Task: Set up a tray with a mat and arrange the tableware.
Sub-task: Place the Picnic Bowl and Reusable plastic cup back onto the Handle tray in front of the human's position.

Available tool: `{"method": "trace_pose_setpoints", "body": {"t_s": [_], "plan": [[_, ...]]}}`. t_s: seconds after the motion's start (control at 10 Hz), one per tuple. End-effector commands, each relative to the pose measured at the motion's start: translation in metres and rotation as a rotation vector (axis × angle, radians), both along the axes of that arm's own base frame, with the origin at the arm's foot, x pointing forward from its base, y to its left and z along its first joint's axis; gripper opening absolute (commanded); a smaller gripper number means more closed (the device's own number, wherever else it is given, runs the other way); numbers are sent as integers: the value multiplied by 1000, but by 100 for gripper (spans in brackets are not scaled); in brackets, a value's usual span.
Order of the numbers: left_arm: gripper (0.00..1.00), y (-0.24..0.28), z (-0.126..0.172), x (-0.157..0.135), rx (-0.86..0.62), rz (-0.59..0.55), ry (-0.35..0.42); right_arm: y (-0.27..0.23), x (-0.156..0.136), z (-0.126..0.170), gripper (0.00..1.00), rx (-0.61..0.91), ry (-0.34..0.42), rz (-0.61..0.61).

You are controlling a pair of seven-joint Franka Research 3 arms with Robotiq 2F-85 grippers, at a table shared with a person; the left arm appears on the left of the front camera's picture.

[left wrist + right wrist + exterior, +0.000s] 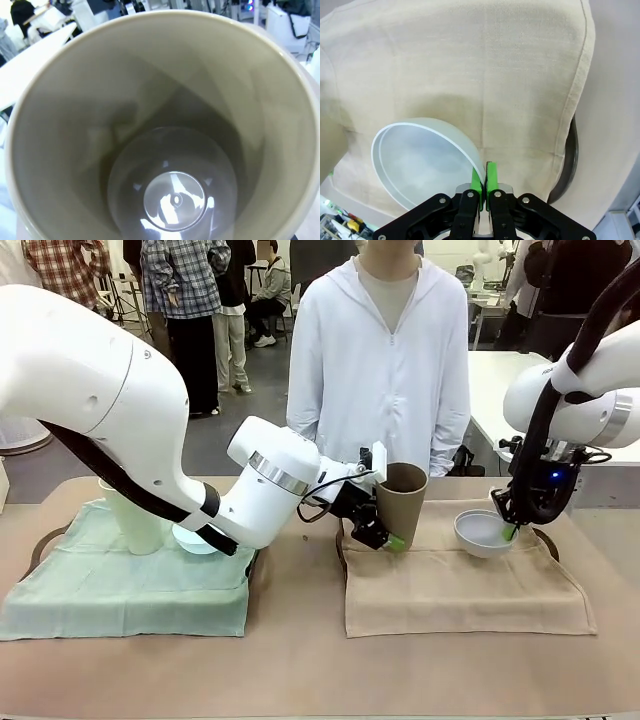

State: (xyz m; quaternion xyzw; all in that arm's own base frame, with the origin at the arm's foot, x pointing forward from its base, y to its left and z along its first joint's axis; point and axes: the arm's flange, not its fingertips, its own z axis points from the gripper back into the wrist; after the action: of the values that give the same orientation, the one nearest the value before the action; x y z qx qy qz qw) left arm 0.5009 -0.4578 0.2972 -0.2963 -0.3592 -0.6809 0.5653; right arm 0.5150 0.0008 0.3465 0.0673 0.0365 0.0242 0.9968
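Two cups, two bowls: left gripper (pixel 385 530) clamps brown cup (pixel 401 502) over beige mat (pixel 455 585), right gripper (pixel 511 531) pinches white bowl (pixel 483 533) rim there, green cup (pixel 128 518) and blue bowl (pixel 192 538) on green mat (pixel 110 585).

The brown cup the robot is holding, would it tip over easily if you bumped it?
Probably. The brown cup is tall and narrow, so a nudge near its rim could topple it. It looks empty inside, so likely light. Its smooth wall may slip between the fingers.
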Motion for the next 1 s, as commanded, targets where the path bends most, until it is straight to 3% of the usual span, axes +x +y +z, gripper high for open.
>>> {"method": "trace_pose_setpoints", "body": {"t_s": [0.0,0.5,0.6,0.7,0.8,0.9], "plan": [[80,-3,-5,2,4,3,-34,-3,9,-8,4,28,-8,18],[80,-4,-14,8,33,32,35,-3,11,-12,4,29,-7,22],[100,-4,-14,7,35,26,40,-3,11,-11,64,29,0,30],[100,-4,-12,6,35,37,41,-5,9,-8,64,26,1,18],[100,-1,-9,5,47,59,49,-7,6,-3,84,26,1,8],[100,4,-5,3,57,67,54,-9,4,3,28,28,-4,13]]}}
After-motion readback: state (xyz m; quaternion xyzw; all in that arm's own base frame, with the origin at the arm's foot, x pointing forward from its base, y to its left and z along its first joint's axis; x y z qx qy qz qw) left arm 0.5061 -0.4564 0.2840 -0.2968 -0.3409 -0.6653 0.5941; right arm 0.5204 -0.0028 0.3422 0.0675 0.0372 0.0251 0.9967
